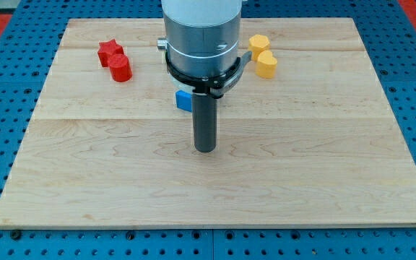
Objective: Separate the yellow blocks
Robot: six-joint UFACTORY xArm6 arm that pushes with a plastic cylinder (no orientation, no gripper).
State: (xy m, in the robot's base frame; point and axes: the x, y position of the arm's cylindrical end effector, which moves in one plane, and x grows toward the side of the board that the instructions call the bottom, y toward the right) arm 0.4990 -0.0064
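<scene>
Two yellow blocks sit touching at the view's upper right of centre: a yellow hexagon-like block [258,44] and, just below and right of it, a yellow heart-like block [266,64]. My tip [205,149] rests on the wooden board [323,166] near its middle, well below and to the left of the yellow pair, touching no block. The arm's grey body hides the board behind it at the top centre.
A red star block [109,51] and a red cylinder [120,68] touch at the view's upper left. A blue block [183,100] peeks out behind the rod, partly hidden. Blue perforated table surrounds the board.
</scene>
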